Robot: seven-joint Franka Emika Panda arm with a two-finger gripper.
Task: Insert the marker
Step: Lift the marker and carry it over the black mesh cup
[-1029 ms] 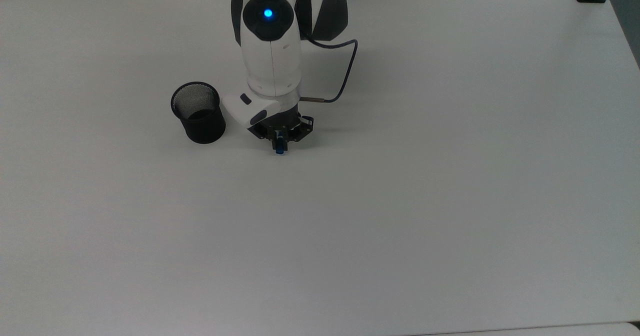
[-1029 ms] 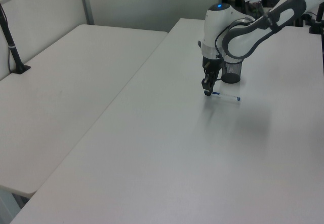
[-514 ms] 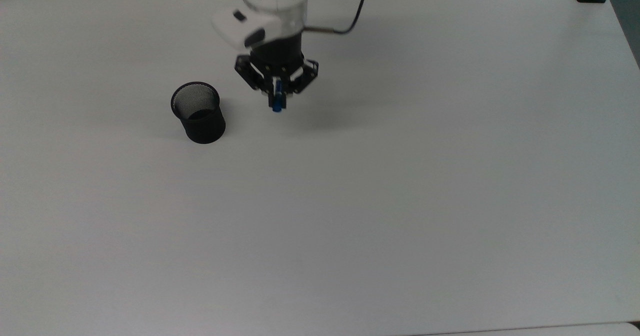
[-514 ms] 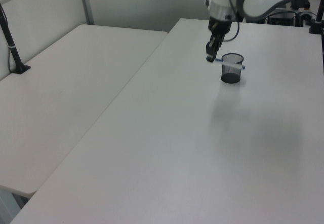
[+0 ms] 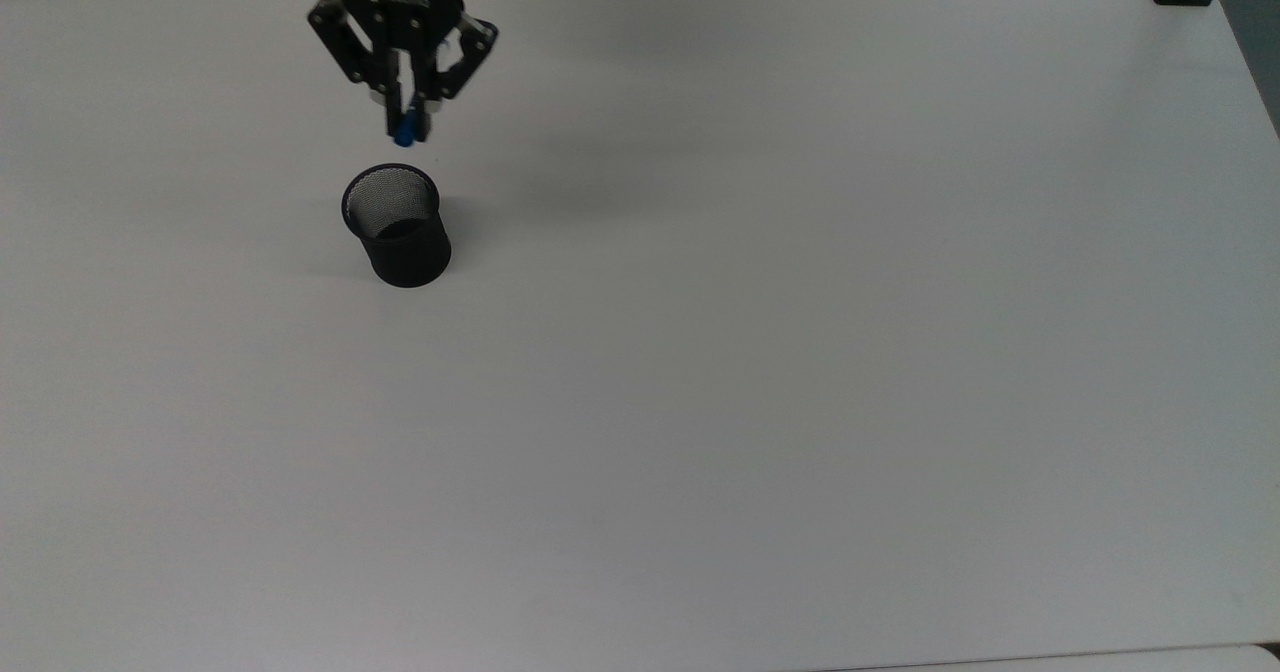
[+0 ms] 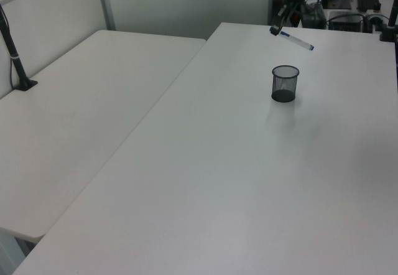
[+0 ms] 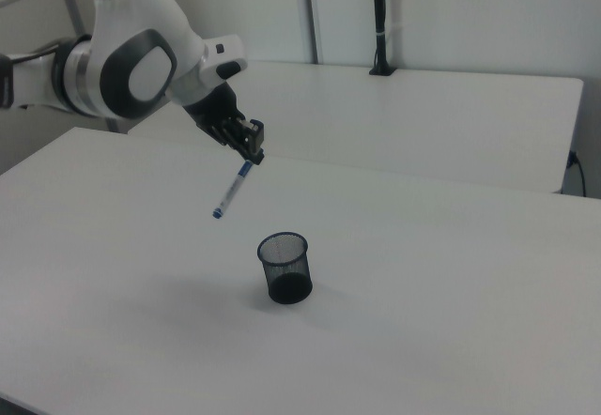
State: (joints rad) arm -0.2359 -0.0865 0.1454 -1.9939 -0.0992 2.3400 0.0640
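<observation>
One gripper (image 7: pixel 252 155) is clamped on the marker (image 7: pixel 232 188), well above the table (image 7: pixel 451 293). In the right view, left to right: the arm (image 7: pixel 131 58), then the marker, held by one end and slanting down toward the right view's left with its blue tip lowest, then the cup (image 7: pixel 285 267) standing upright on the table, empty as far as can be seen. In the top view the marker (image 5: pixel 405 135) appears just above the cup (image 5: pixel 396 224). In the left view the marker (image 6: pixel 295 38) hangs clear of the cup (image 6: pixel 285 83).
</observation>
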